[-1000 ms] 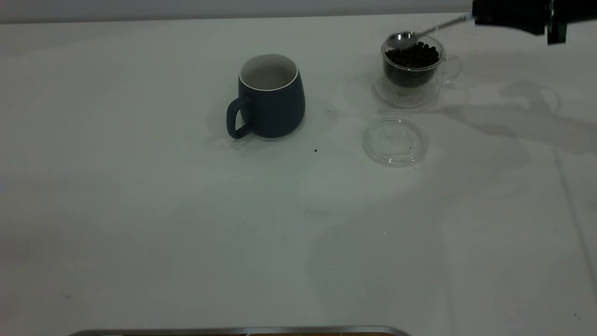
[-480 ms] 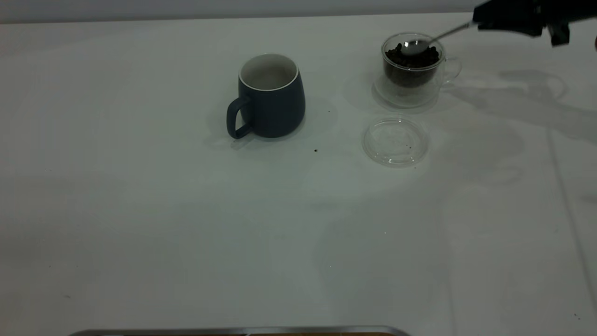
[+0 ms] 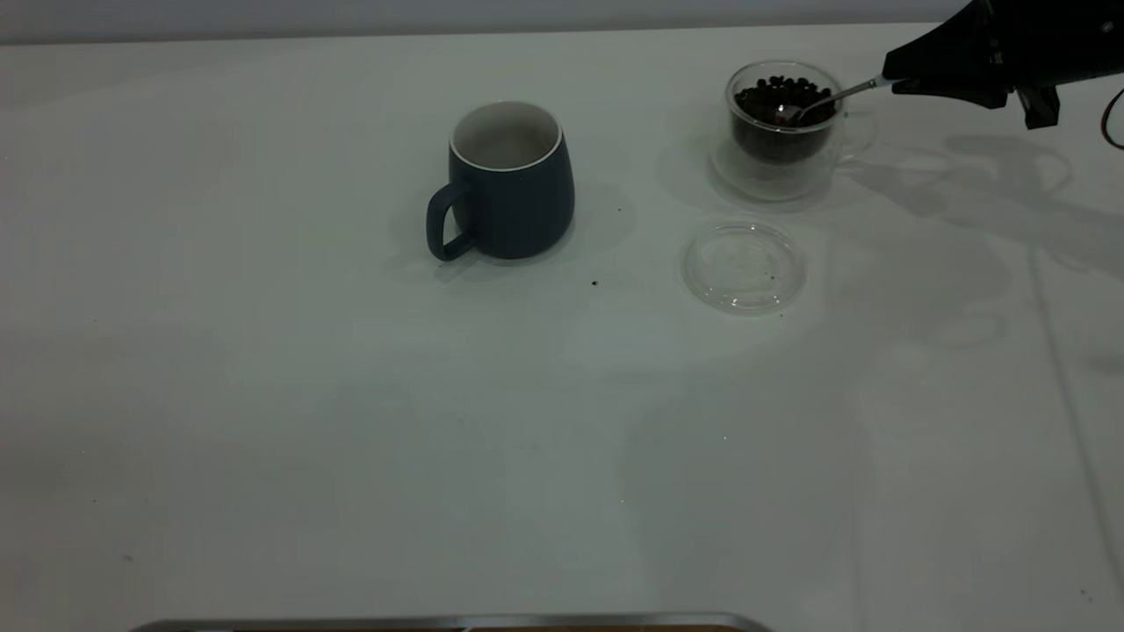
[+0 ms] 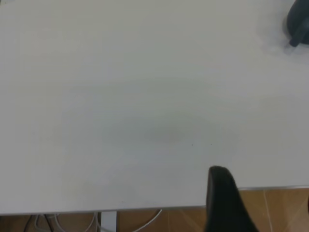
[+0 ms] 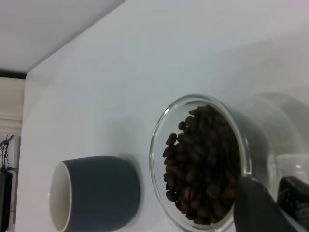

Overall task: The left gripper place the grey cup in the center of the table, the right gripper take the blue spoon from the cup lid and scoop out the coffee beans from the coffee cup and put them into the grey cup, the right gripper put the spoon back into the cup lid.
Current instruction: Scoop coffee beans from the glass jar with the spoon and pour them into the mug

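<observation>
While my right jaws (image 3: 891, 79) stay out past the far-right side of the glass coffee cup (image 3: 784, 132), they are clamped on the handle of the spoon (image 3: 825, 98), which looks silvery here, not blue. The spoon slants down from my jaws over the cup's rim, and its bowl is dipped into the coffee beans (image 3: 781, 98) near the middle of the cup. The glass coffee cup stands upright on the white desk (image 3: 351, 421), its handle turned toward my right arm. From my right wrist I look down into the cup's mouth: the coffee beans (image 5: 205, 159) fill it close to the rim, and the dark tip of one of my fingers (image 5: 256, 205) shows just beside the glass.

The grey cup (image 3: 505, 183) stands upright to the left of the coffee cup, well apart from it, handle pointing to the front left; its pale inside shows no beans that I can make out. The clear cup lid (image 3: 745, 265) lies flat on the desk just in front of the coffee cup, with nothing resting in it but a few dark specks. One small dark crumb (image 3: 594, 283) lies on the desk between the grey cup and the lid.

My left jaws (image 4: 224, 203) hang over the desk's edge far from the coffee cup; they are apart.
</observation>
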{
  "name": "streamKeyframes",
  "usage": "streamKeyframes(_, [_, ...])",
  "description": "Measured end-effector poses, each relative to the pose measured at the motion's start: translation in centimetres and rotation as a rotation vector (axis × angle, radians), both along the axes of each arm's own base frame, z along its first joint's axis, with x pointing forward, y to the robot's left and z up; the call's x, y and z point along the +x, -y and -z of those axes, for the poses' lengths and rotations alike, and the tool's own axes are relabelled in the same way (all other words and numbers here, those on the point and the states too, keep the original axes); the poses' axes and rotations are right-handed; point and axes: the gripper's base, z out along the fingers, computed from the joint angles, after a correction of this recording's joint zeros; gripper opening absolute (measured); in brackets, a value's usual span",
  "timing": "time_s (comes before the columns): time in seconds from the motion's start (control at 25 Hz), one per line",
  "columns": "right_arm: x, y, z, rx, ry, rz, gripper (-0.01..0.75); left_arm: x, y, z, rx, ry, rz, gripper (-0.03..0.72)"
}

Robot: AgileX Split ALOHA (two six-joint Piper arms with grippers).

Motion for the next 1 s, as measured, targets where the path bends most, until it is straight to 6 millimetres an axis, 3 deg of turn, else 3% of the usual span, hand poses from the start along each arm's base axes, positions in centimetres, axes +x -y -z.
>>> streamKeyframes(1.0, [-0.21,0.69,0.02,0.053,-0.037,0.027,0.098,0.00,0.00,0.00,-0.002,0.000,-0.001,0.475])
